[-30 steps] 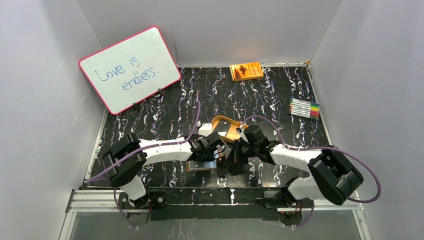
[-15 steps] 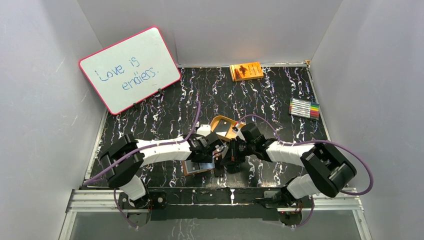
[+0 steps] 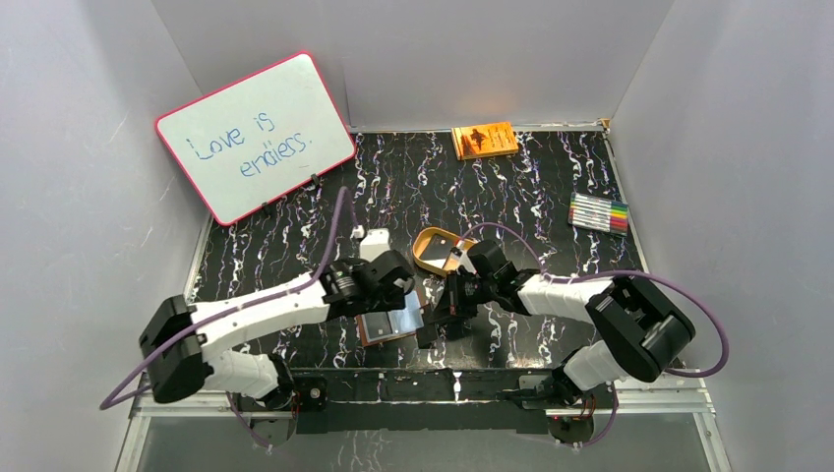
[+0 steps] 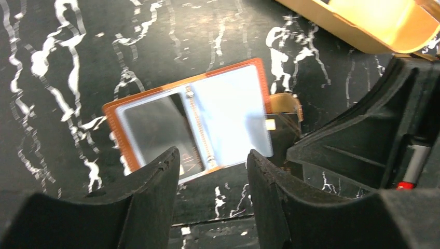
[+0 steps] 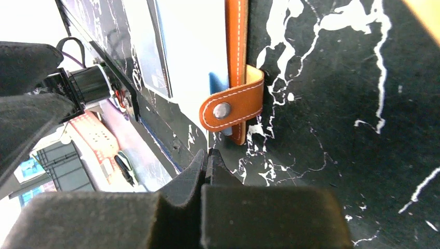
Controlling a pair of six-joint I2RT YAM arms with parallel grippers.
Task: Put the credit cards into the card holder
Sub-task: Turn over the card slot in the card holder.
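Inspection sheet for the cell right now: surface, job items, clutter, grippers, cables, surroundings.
Surface: black white-veined table.
Job's things: card holder open flat near the arm bases, pale plastic sleeves on one half, snap strap sticking out.
Clutter: whiteboard, orange book, marker set, tan tray.
Grippers: left gripper open, empty, above the holder; right gripper shut beside the strap.
Cables: purple cable looping off each arm; no snag seen.
Surroundings: grey walls on three sides.

Left gripper (image 3: pixel 397 286) has lifted off the card holder (image 3: pixel 391 323) and drawn back up-left, with its elbow swung out low and left. Holder now uncovered, its clear sleeves showing. Right gripper (image 3: pixel 434 323) has edged left, to just beside the holder's right edge.
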